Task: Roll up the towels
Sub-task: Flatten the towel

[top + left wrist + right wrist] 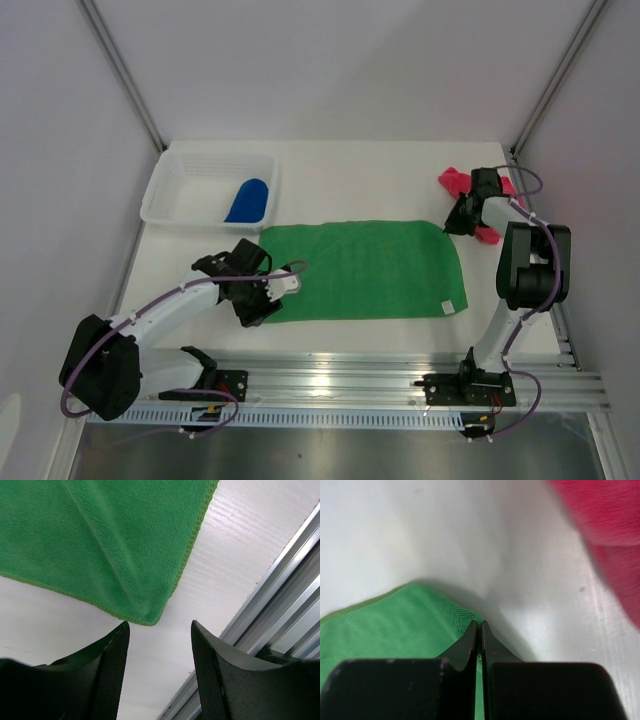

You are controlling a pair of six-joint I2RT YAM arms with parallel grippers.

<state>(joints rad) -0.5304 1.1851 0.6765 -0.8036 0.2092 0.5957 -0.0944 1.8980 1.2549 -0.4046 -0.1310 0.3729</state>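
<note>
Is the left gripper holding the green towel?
No: in the left wrist view the left gripper is open and empty, and the corner of the green towel lies on the table just ahead of it.

bright green towel (365, 270) is spread flat and wide across the middle of the frame, long sides running left to right, royal blue towel (248, 200) is bunched up at upper left, pink-red towel (454, 182) is crumpled at upper right, partly hidden
</note>
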